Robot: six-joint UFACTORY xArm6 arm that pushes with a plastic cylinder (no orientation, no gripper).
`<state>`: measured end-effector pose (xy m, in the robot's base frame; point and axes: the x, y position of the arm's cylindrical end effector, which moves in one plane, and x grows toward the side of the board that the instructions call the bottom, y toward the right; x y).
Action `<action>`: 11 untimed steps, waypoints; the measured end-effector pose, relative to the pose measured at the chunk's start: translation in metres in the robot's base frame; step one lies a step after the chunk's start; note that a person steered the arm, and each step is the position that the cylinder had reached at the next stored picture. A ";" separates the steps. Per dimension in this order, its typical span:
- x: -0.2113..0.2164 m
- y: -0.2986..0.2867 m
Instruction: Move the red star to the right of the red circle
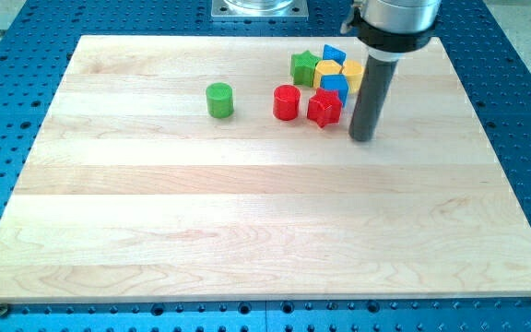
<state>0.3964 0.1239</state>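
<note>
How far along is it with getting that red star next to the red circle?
Nearly done, it seems: the red star already sits just to the view's right of the red circle. My tip stands right of the star, apart from it. At most a small nudge remains.

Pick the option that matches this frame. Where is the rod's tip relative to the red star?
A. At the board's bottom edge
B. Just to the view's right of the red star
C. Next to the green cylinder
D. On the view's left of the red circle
B: my tip rests on the board just to the view's right of the red star, which lies right of the red circle, far from the green cylinder.
</note>
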 end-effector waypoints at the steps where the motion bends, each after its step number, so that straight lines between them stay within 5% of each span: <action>1: -0.007 -0.014; 11: 0.020 -0.034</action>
<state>0.4162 0.0902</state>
